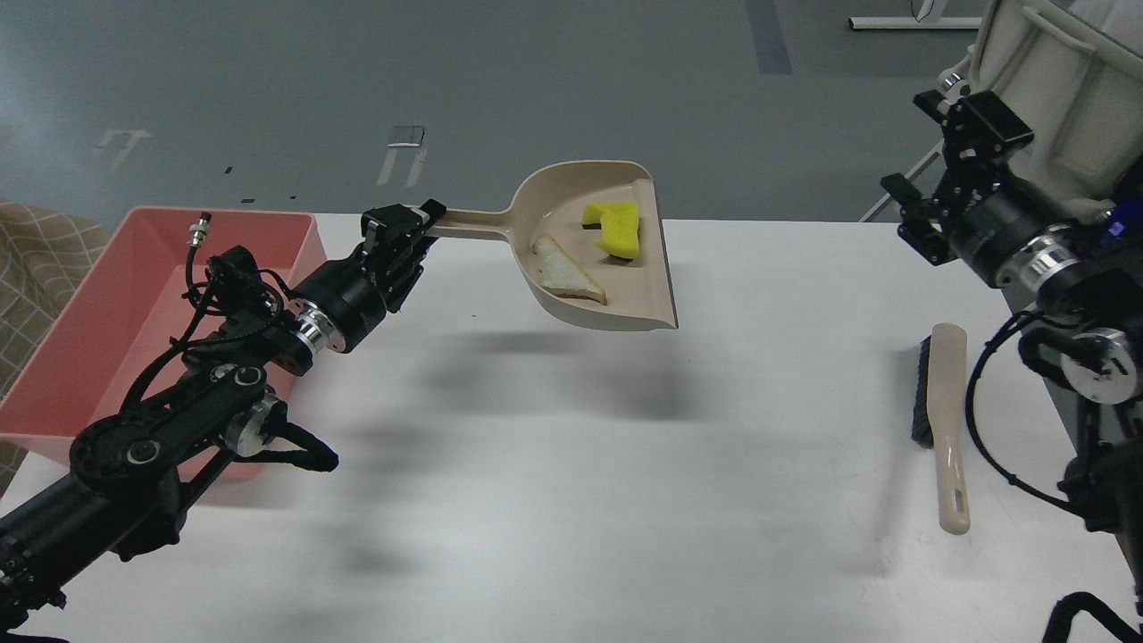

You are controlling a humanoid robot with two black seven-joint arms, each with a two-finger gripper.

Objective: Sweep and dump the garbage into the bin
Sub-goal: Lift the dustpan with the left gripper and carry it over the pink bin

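**Dustpan loaded and airborne, bin off to your left**

Nearest you, the brush (946, 420) lies flat on the table (625, 500), let go. Your right gripper (920, 192) hangs raised and empty, jaws parted. Further out, your left gripper (412, 228) is clamped on the dustpan (571, 183) handle, pan clear of the table. Sponge (616, 228) and bread slice (564, 271) ride inside: both light and soft, likely to slide if you tip early. Keep the handle grip. The bin (71, 304) sits at the table's left edge.
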